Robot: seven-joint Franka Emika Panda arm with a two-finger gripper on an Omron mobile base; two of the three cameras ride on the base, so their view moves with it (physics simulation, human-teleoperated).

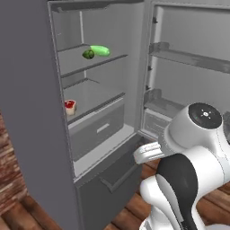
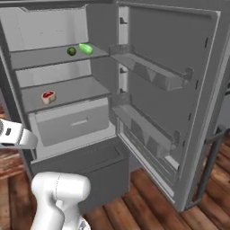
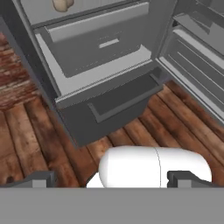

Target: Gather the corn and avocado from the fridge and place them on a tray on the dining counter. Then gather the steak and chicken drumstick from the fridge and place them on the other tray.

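Grey steel fridge open. Dark green round avocado and pale green husked corn cob close together on upper shelf; red steak on shelf below. Avocado likely firm, smooth, prone to roll: grip across middle. Claw released, empty, low before fridge.

In the open fridge, the avocado lies just left of the corn on the upper shelf, the steak near the left edge of the shelf below, above the drawer.
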